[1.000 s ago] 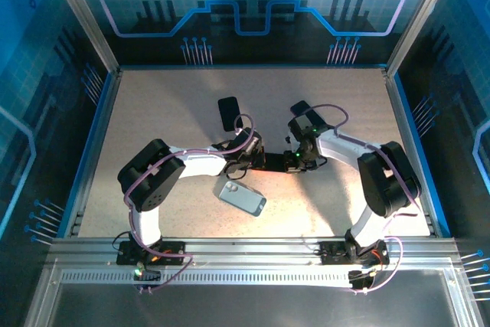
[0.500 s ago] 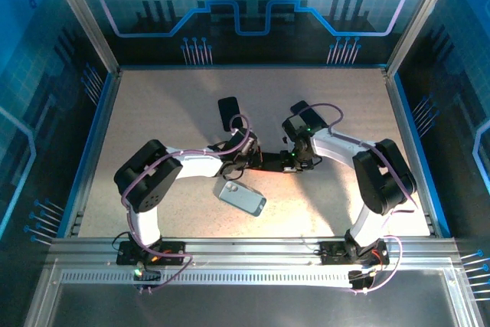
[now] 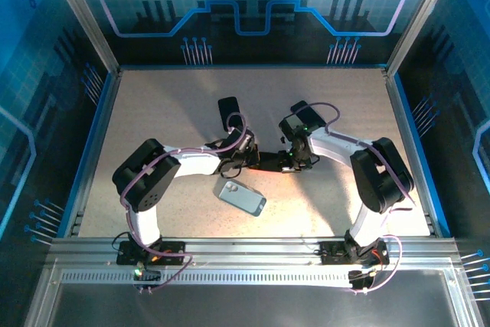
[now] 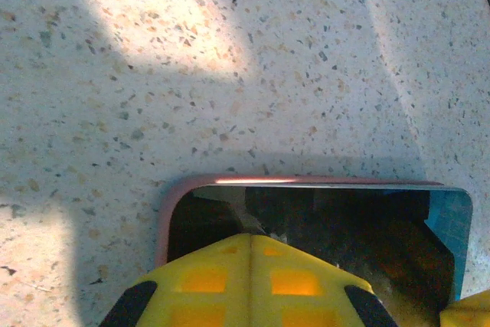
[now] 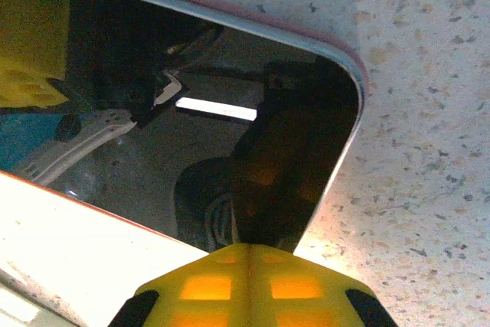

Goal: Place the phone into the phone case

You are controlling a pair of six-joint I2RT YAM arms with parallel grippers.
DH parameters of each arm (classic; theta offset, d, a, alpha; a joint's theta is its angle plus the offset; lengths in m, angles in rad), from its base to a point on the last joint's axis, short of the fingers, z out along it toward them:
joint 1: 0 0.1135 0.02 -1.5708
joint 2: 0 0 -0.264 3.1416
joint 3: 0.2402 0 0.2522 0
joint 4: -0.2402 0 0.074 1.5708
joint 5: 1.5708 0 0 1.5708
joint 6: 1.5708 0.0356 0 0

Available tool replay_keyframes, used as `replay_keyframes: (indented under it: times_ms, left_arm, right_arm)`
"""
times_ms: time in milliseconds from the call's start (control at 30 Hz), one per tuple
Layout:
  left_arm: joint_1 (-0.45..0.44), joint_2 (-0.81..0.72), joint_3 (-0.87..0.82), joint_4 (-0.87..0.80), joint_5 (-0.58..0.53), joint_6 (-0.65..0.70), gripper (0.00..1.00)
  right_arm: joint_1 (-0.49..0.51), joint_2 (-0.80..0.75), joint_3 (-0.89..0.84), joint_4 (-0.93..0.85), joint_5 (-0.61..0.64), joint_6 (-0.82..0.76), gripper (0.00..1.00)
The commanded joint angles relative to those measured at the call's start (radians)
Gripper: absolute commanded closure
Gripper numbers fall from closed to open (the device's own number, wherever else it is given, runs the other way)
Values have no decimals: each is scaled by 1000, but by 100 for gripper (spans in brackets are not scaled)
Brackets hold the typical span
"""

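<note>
Creeping toward the table's far edge, my left gripper [image 4: 251, 244] and right gripper [image 5: 249, 249], both clenched empty, have dragged the phone [image 3: 269, 161] farther from the phone case [image 3: 243, 198]; insertion isn't near.

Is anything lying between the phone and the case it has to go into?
Nothing visible does. The phone sits between the left gripper and right gripper; just a strip of table separates it from the case, lying nearer the bases.

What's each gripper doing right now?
Left gripper: closed, tips at one end of the phone, nothing between the fingers.
Right gripper: closed, tips at the phone's other end.
</note>
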Motion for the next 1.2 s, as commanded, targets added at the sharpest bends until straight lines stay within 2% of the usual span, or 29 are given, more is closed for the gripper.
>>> replay_keyframes:
  times_ms: [0,267,433,633,900,1033,1167]
  left_arm:
    - [45,24,2,-174,-77,9,100]
    - [47,38,41,-218,-87,-10,100]
    - [47,39,62,-256,-88,-63,100]
    - [46,54,132,-344,-97,-42,100]
    - [46,69,213,-388,-122,30,100]
    - [46,58,210,-361,-137,41,100]
    - [45,23,165,-290,-151,30,100]
  right_arm:
    - [90,264,-106,70,-93,-28,100]
    - [99,372,-45,42,-134,-71,100]
    - [98,370,-24,11,-147,-89,100]
    - [76,201,-49,6,-154,-62,100]
    - [2,-25,45,-48,-122,-65,100]
    - [-56,-69,115,-70,-144,-89,100]
    - [-103,-44,169,-79,-141,-126,100]
